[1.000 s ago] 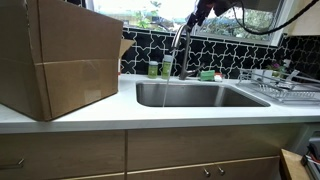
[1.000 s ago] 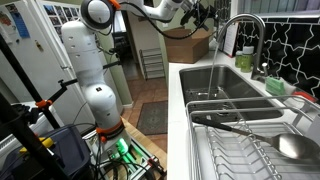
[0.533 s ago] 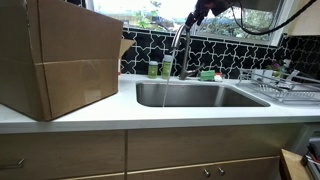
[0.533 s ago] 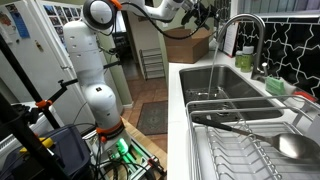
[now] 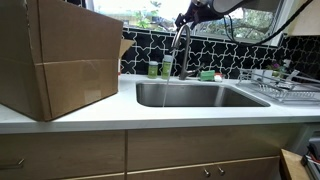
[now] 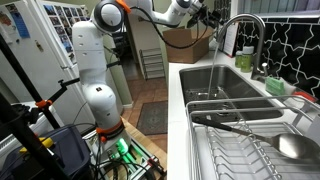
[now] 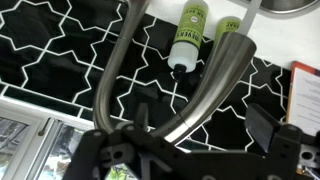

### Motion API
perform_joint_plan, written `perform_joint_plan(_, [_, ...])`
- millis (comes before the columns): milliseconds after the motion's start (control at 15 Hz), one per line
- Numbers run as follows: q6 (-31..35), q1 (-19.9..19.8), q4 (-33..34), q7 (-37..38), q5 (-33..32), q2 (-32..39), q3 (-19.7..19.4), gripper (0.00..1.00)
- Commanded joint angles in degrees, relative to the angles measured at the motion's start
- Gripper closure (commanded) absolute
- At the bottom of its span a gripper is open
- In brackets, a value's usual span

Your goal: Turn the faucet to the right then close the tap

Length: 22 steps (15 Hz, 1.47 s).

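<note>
One faucet stands behind sink, arch high over basin, green bottles just beside base. Gripper at arch top, fingers apart, spout curve between them in wrist view; contact unclear. Cardboard box on counter, well apart.

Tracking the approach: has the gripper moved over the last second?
Yes. In an exterior view the gripper has shifted left, closer to the arched top of the faucet, which stayed put.
</note>
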Motion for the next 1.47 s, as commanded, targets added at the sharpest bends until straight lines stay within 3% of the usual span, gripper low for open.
perform_joint_plan(0, [5.32,0.15,2.17,10.57,-2.42,3.7,-1.27,0.0])
perform_joint_plan(467, [10.89,0.53,4.53,22.39,-5.45,8.09,-2.78,0.02])
perform_joint_plan(600, [11.42,0.46,5.24,24.2,-6.01,8.87,-3.0,0.26])
perform_joint_plan(667, [11.5,0.45,5.39,24.62,-6.02,9.11,-3.0,0.3])
perform_joint_plan(1067, [10.42,0.37,5.51,24.8,-5.33,9.21,-3.12,0.79])
perform_joint_plan(1400, [9.32,0.06,4.21,23.68,-4.09,8.24,-2.39,0.83])
